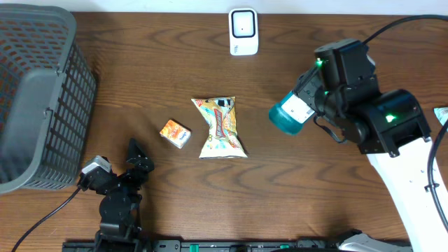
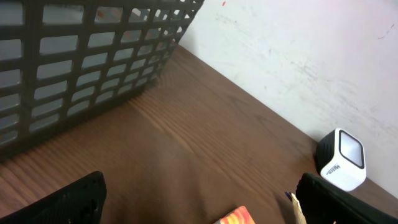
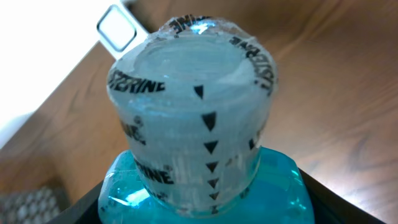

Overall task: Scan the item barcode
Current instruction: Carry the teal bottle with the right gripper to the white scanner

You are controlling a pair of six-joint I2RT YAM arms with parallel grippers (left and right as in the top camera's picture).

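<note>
A: Overhead?
B: The right gripper (image 1: 310, 101) is clasping the teal mouthwash bottle (image 1: 288, 115), right of the scanner (image 1: 243, 31).
A: Left wrist?
B: The left gripper (image 2: 202, 205) is gaping wide, holding nothing.
A: Right wrist?
B: The bottle's sealed cap is filling the frame.

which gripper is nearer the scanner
Right. In the overhead view the right gripper, shut on the bottle, sits a little below and right of the scanner; the left gripper, open, is farther off at the lower left, near the basket.
</note>
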